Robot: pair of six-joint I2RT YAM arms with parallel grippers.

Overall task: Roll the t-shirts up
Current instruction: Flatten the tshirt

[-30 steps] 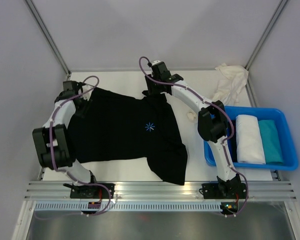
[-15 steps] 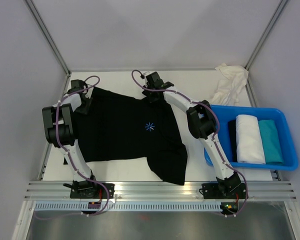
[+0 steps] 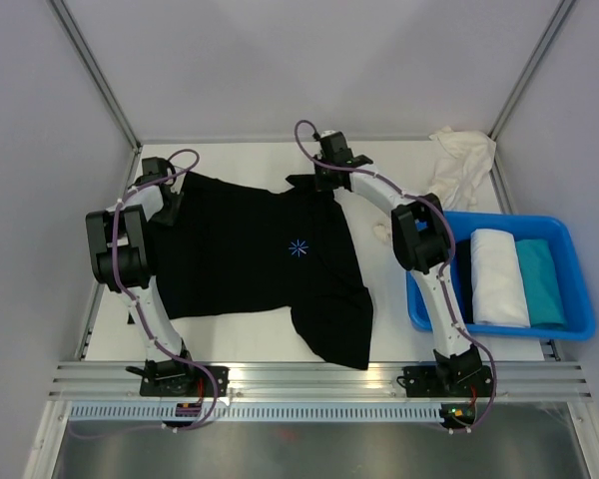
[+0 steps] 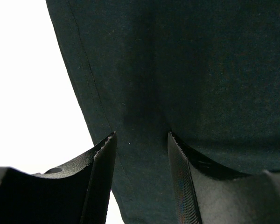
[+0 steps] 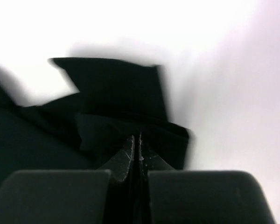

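A black t-shirt (image 3: pixel 250 259) with a small light-blue star mark (image 3: pixel 299 249) lies spread flat on the white table (image 3: pixel 230 334). My left gripper (image 3: pixel 168 200) is at the shirt's far-left corner. In the left wrist view it stands open (image 4: pixel 141 140), its fingers (image 4: pixel 105 158) straddling the black cloth (image 4: pixel 200 70) close to its stitched edge. My right gripper (image 3: pixel 324 178) is at the far sleeve. In the right wrist view its jaws (image 5: pixel 136 140) are pressed together with bunched black cloth (image 5: pixel 116 88) at the tips.
A blue tub (image 3: pixel 579 329) at the right holds a rolled white t-shirt (image 3: pixel 499 274) and a teal one (image 3: pixel 541 279). A crumpled cream-white t-shirt (image 3: pixel 459 165) lies at the far-right corner. Grey walls and metal posts ring the table.
My right gripper has closed at the black shirt's far sleeve and shifted right and slightly farther back. The left arm came down to the far-left corner less than a second ago and has since held still.
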